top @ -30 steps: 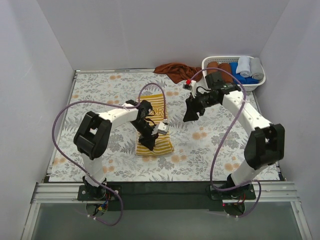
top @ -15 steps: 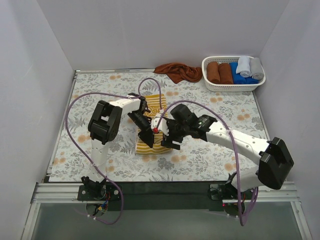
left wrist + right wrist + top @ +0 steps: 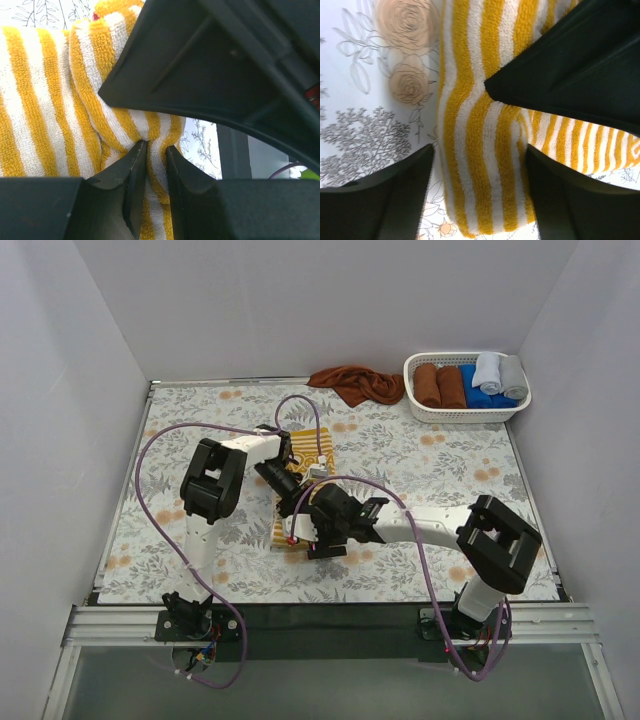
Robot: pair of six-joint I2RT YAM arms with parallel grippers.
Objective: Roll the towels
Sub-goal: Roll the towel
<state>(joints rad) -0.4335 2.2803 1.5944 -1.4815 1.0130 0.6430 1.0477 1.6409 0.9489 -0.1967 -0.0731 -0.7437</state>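
The mustard-yellow towel with white stripes (image 3: 311, 442) lies lengthwise on the flowered table, its middle hidden under both grippers. My left gripper (image 3: 292, 502) is shut, pinching a raised fold of that towel (image 3: 45, 110) between its fingertips (image 3: 137, 160). My right gripper (image 3: 303, 537) is open just above the towel's near end (image 3: 485, 150), one finger (image 3: 395, 200) on each side of it. The left gripper shows as a dark shape in the right wrist view (image 3: 580, 75). The rust-brown towel (image 3: 355, 382) lies crumpled at the back of the table.
A white basket (image 3: 468, 416) stands at the back right with brown, blue and grey rolls in it. Purple cables loop over both arms. White walls close in the table on three sides.
My right arm has swung from above the middle of the table down to the near end of the yellow towel. My left gripper has kept its hold on the towel and shifted slightly.
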